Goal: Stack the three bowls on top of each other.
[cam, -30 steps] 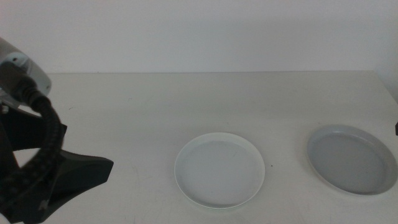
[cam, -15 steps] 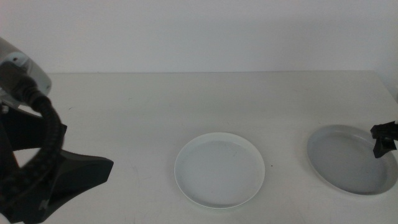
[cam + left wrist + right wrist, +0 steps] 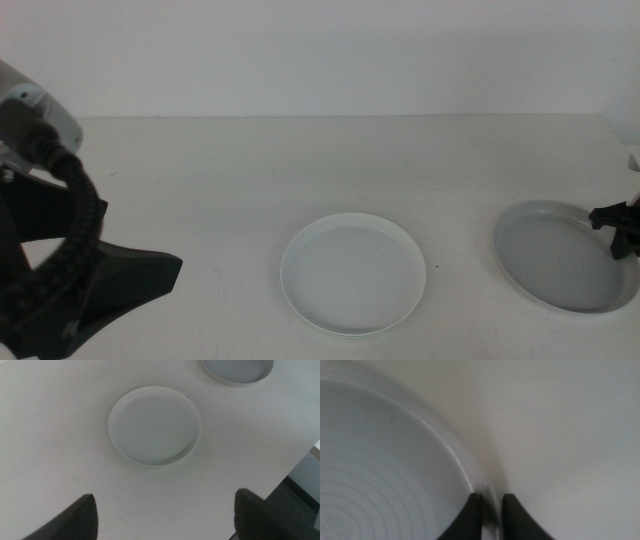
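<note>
A light grey bowl [image 3: 560, 258] sits at the table's right. My right gripper [image 3: 620, 228] is at its right rim. In the right wrist view the two jaws stand narrowly either side of that rim [image 3: 470, 472], shut on it, and the bowl rests on the table. A very pale bowl [image 3: 353, 273] lies in the middle, also seen in the left wrist view [image 3: 155, 426]; I cannot tell whether it is the white or the mint one. The third bowl is out of view. My left gripper [image 3: 167, 520] is open and empty, high above the table's near side.
The left arm [image 3: 60, 270] with its cable fills the picture's lower left. The table's right edge [image 3: 625, 140] runs close behind the grey bowl. In the left wrist view the table edge [image 3: 300, 457] drops to a dark floor.
My right gripper has come in from the right edge to the grey bowl's rim and settled much lower. Neither bowl nor the left arm has moved.
</note>
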